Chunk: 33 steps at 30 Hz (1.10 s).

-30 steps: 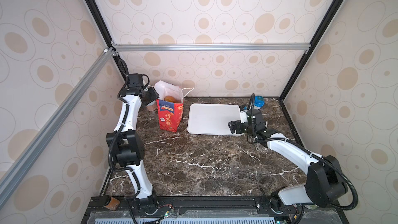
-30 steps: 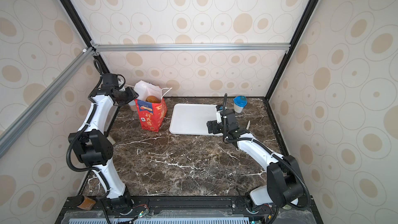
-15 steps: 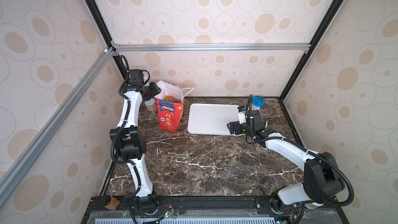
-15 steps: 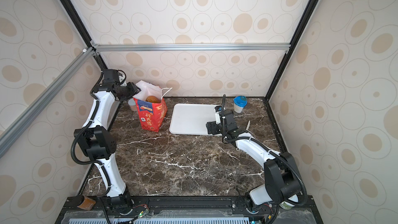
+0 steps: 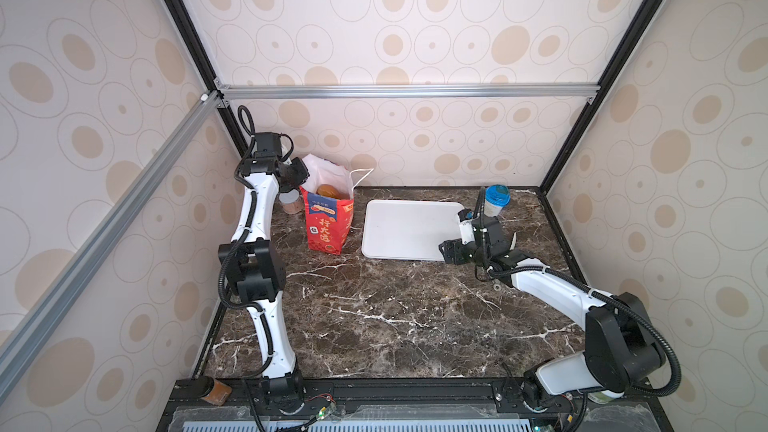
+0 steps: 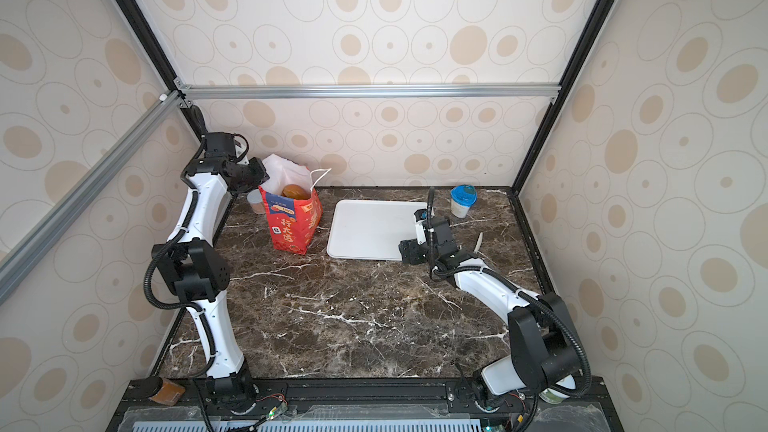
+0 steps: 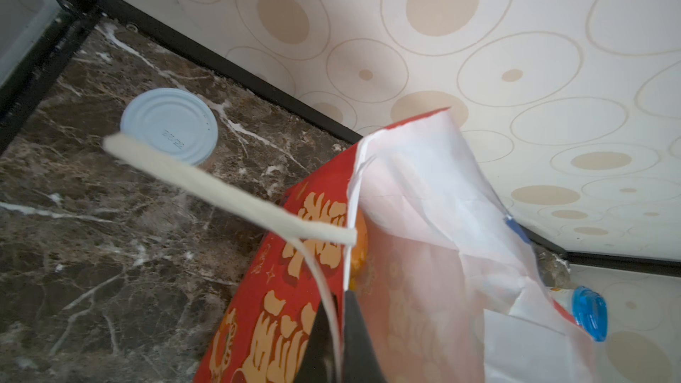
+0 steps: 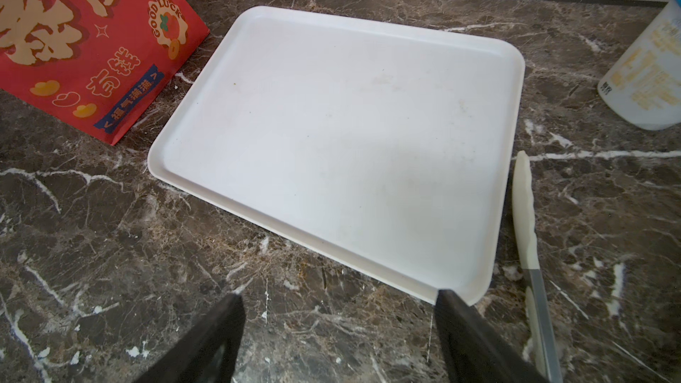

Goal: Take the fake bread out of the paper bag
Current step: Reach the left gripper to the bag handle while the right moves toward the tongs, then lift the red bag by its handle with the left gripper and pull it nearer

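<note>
The red paper bag (image 5: 328, 222) (image 6: 293, 222) stands upright at the back left of the marble table, mouth open and white inside. One brown fake bread (image 5: 328, 191) (image 6: 295, 191) shows in the mouth; anything below it is hidden. My left gripper (image 5: 301, 176) (image 6: 259, 176) is at the bag's left rim. In the left wrist view my left gripper (image 7: 341, 311) is shut on the paper bag's (image 7: 294, 289) rim, with a white cord handle running between the fingers. My right gripper (image 5: 446, 253) (image 8: 339, 307) is open and holds nothing, low at the tray's near right corner.
A flat white tray (image 5: 407, 230) (image 8: 331, 123) lies right of the bag. A blue-lidded cup (image 5: 496, 201) stands at the back right. A small pale-lidded jar (image 5: 291, 203) (image 7: 169, 127) sits behind the bag near the left wall. A white blade-like strip (image 8: 525, 193) lies beside the right gripper.
My left gripper came to the bag's rim and shut on it. The right gripper hardly moved.
</note>
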### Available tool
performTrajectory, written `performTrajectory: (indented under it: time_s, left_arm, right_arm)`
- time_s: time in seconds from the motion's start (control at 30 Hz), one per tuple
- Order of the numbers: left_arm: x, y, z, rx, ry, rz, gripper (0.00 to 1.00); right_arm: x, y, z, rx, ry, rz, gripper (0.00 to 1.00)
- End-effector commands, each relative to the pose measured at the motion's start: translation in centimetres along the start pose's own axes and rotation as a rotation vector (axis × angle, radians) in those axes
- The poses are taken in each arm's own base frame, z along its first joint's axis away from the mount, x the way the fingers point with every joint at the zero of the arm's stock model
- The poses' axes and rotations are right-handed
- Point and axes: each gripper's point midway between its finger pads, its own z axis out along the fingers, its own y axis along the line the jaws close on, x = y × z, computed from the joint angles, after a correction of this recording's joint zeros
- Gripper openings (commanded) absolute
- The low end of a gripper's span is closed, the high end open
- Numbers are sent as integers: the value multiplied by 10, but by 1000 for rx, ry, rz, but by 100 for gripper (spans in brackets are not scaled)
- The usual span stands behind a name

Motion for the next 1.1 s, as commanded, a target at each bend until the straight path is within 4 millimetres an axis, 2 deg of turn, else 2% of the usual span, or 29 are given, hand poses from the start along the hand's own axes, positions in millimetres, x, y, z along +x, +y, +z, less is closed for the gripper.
performTrajectory:
  time_s: [0.0,0.17,0.4,0.47,0.57,0.63,0.73,0.8,0.93,1.07]
  left_arm:
    - [-5,-4,-5,-28,-17,20,0]
    - [-14,-15,-18,-53,-66,80,0]
    - [-41,-53,-58,-84,-223,216,0]
    - [-43,-65,-65,-76,-249,258,0]
    - [-36,-73,-64,-115,-259,343,0]
    - [-24,-71,-57,-153,-233,400,0]
    - [8,-74,-45,-151,-176,479,0]
    - [29,-80,-46,-127,-179,540,0]
    - [76,-102,-62,-52,-238,690,0]
    - [122,-108,-79,56,-256,765,0]
  right_arm:
    - [3,1,-2,-2,2,-4,84]
    - [0,1,-7,0,-3,-5,84]
    - [-17,9,-27,-22,-25,8,84]
    - [-24,9,-35,-20,-43,8,84]
    - [-29,7,-44,-3,-70,17,83]
    - [-27,5,-48,6,-65,19,82]
    - [-19,3,-53,20,-40,23,82]
    - [-14,2,-55,20,-30,25,82]
    - [-8,1,-66,29,-4,34,82]
    - [-6,-5,-80,51,32,39,86]
